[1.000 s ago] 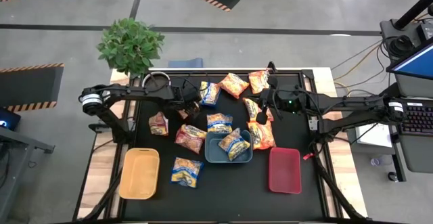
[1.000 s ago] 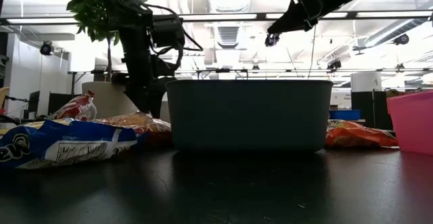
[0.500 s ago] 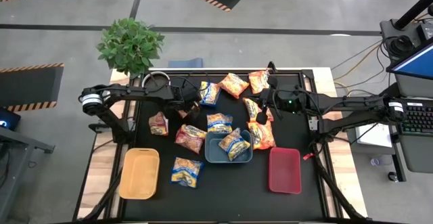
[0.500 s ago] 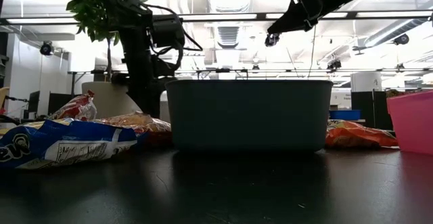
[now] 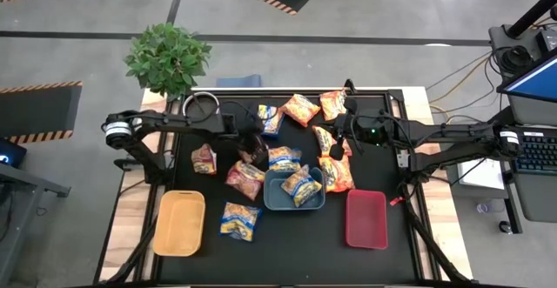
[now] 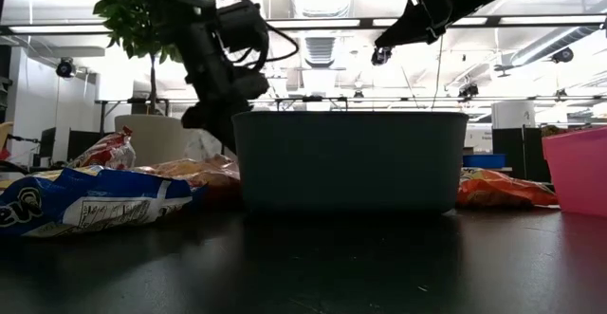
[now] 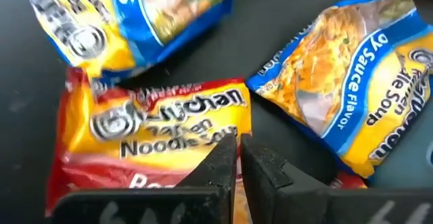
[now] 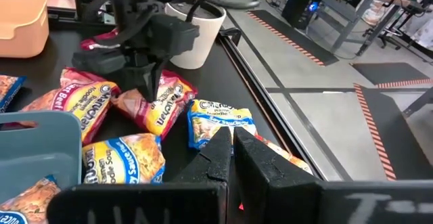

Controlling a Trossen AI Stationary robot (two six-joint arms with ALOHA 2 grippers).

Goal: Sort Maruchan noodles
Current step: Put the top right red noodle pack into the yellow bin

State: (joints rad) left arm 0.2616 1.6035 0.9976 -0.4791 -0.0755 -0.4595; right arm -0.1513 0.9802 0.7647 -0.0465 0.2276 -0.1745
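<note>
Maruchan noodle packets lie scattered on the black table (image 5: 287, 236). My left gripper (image 7: 239, 158) is shut on a red packet (image 7: 155, 132), just left of the blue tray (image 5: 271, 203) in the high view. A second red packet (image 5: 245, 178) lies flat beneath it and a third (image 5: 204, 158) farther left. Blue-and-yellow packets (image 5: 282, 157) (image 5: 239, 220) and orange ones (image 5: 300, 110) (image 5: 336, 173) lie around. One blue-and-yellow packet lies in the blue tray. My right gripper (image 8: 231, 143) hangs shut and holds nothing, above the table right of centre. My left gripper pinches the red packet's upper edge (image 8: 150, 97) between its two fingers. The fingers come from above and point down. The packet hangs tilted below them. I cannot tell whether its low end (image 8: 159, 130) still rests on the table.
A yellow tray (image 5: 179, 223) stands at the near left and a red tray (image 5: 366, 218) at the near right. A plant in a white pot (image 8: 196, 21) stands at the far left corner.
My left gripper has taken hold of the red packet. It has gone up a little and toward the blue tray, tipping as it went. The packet has come up with it, off the place where it lay.
</note>
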